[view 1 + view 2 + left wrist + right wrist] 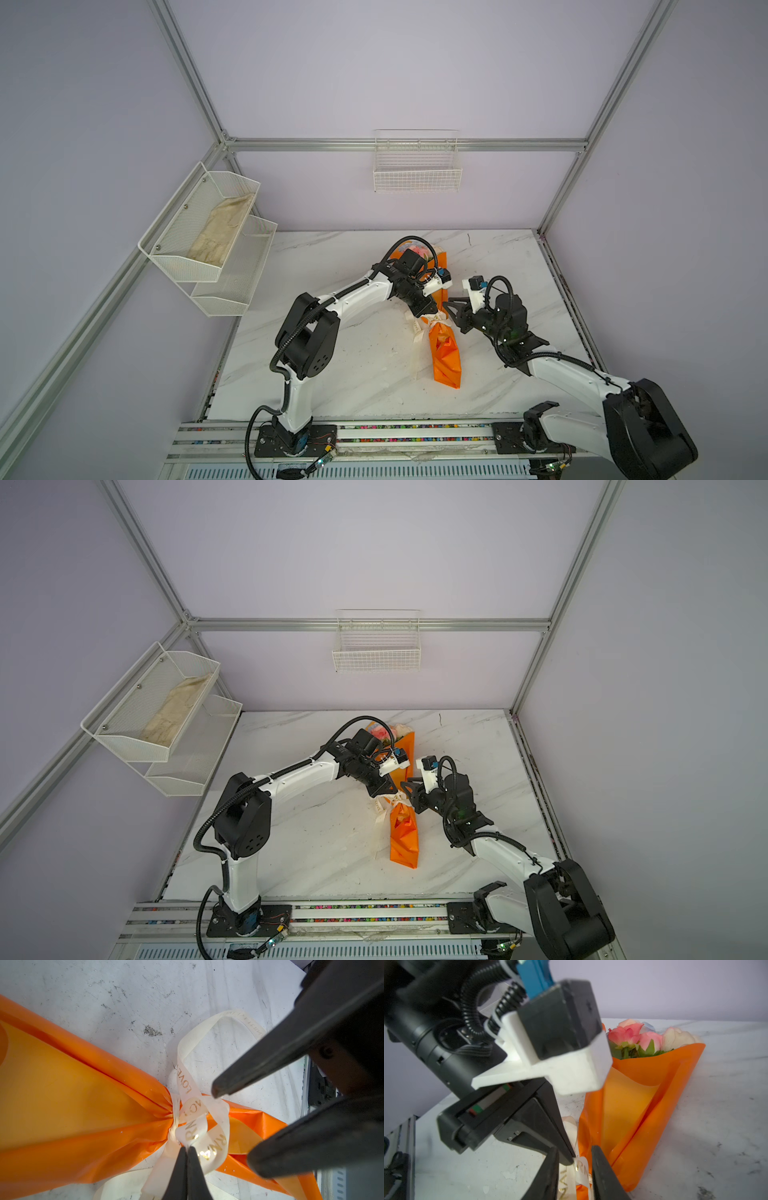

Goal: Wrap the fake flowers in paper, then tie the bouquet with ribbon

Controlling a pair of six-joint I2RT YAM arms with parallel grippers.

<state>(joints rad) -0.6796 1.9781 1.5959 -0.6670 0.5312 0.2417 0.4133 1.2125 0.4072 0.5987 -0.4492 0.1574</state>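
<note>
Left wrist: left gripper (186,1150) pinches slippery ribbon (220,1113) on the light, crinkly bouquet (72,1095). In a top view the right gripper (452,316), at three o'clock, gapes; it should grab ribbon too.

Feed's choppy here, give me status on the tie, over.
Left pincer shut on ribbon at knot. Right pincer open, straddling ribbon. Bouquet flat, ribbon round neck. Pincers crowded at knot.
</note>
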